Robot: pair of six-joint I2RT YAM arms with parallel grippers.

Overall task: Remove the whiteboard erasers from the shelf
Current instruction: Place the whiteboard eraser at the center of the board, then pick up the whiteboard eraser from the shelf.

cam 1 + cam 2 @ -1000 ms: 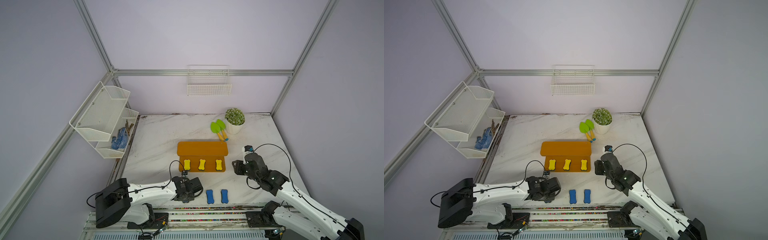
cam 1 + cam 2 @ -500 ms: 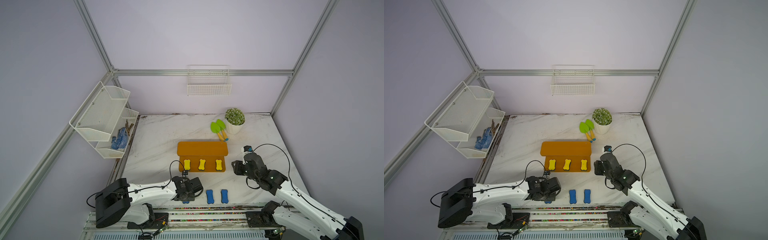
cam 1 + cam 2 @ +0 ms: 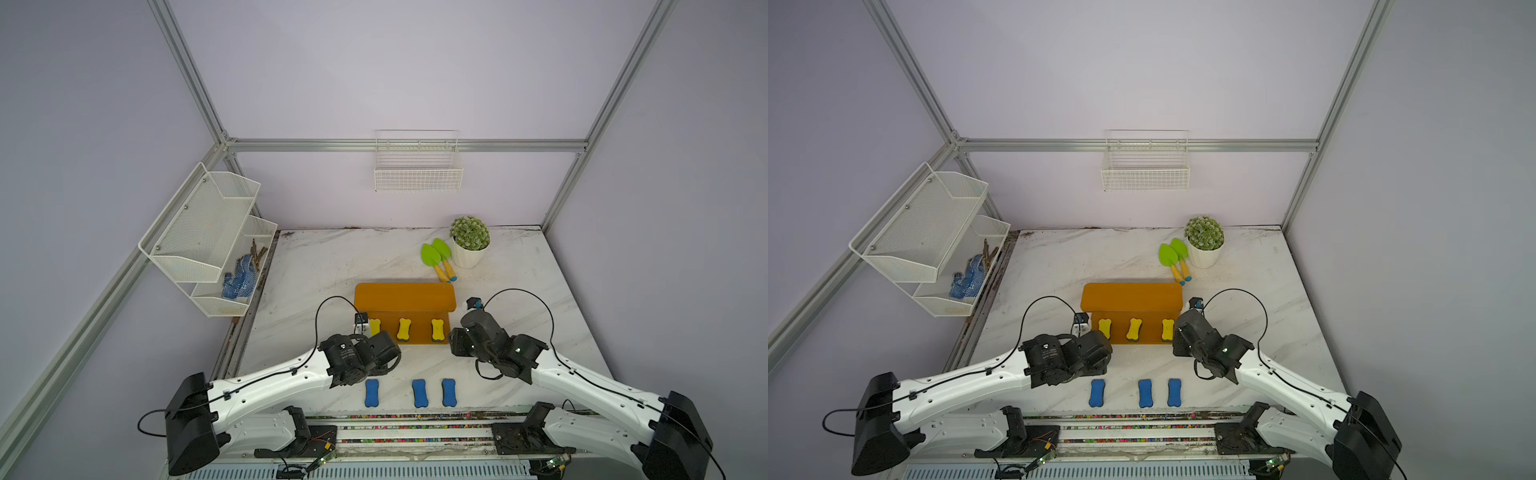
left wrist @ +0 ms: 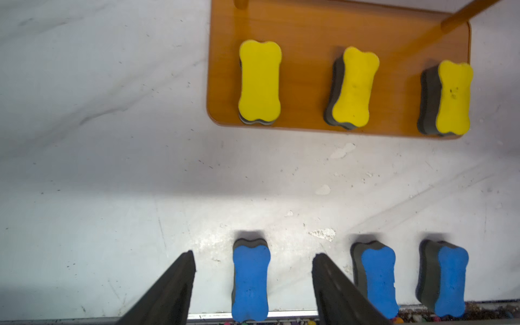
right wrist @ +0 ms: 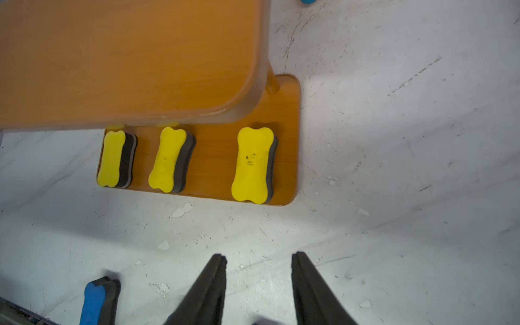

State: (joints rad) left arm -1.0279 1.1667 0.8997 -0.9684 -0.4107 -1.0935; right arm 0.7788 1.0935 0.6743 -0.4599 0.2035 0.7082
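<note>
Three yellow whiteboard erasers [image 3: 404, 329] sit in a row on the lower board of the orange-brown shelf [image 3: 405, 296]; its upper board is bare. Three blue erasers [image 3: 420, 393] lie on the table by the front edge. My left gripper [image 4: 254, 254] is open, its fingers apart on either side of the leftmost blue eraser [image 4: 250, 284] and not touching it. My right gripper [image 5: 257, 257] is open and holds nothing. It hangs over bare table in front of the shelf's right end, close to the rightmost yellow eraser [image 5: 253, 164].
Two green toy shovels [image 3: 436, 255] and a potted plant [image 3: 469, 241] stand behind the shelf. A white mesh rack [image 3: 208, 232] holding blue gloves hangs on the left wall, and a wire basket [image 3: 417, 174] hangs on the back wall.
My left gripper has opened and let go of a blue eraser, which now lies on the table. The gripper has drawn back from the front edge. The right arm has moved a little left and down, towards the shelf's right end.
</note>
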